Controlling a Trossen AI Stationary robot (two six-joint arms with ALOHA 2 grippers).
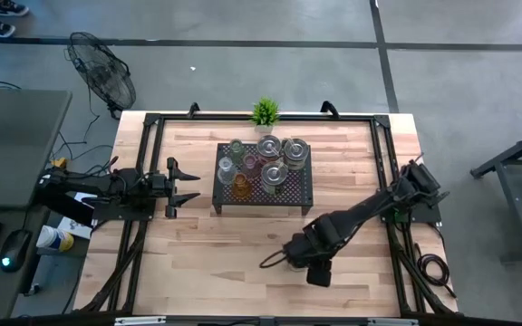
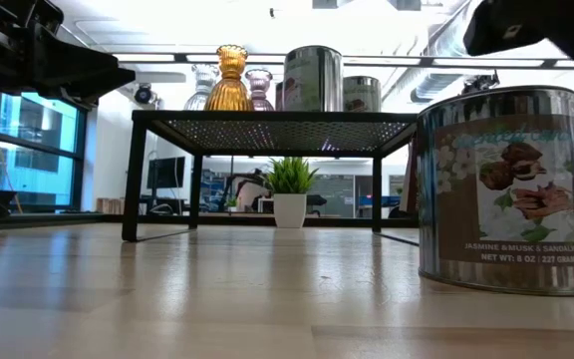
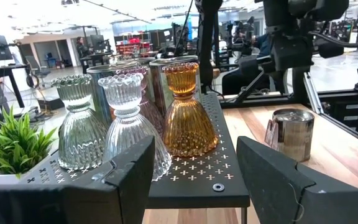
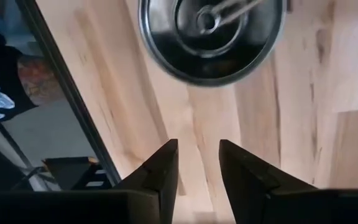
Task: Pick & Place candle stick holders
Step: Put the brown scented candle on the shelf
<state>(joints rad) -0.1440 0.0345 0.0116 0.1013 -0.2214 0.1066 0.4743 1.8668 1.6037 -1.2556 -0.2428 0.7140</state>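
A black perforated rack (image 1: 297, 192) stands at the table's far middle. On it stand several candle stick holders: an amber glass one (image 3: 188, 112), a clear one (image 3: 129, 124), a greenish one (image 3: 79, 124) and silver tins (image 2: 312, 78). One labelled silver tin (image 2: 506, 189) stands upright on the wood at the near right. My right gripper (image 4: 197, 146) points down at bare wood next to that tin (image 4: 213, 37); its fingers are a little apart with nothing between them. My left gripper (image 3: 194, 152) is level and open, left of the rack.
A small green potted plant (image 1: 264, 111) sits at the table's far edge behind the rack. Black frame rails (image 1: 383, 172) run along the table's sides. Bare wood (image 1: 216, 263) lies in front of the rack. A fan (image 1: 102, 72) stands off the table at the far left.
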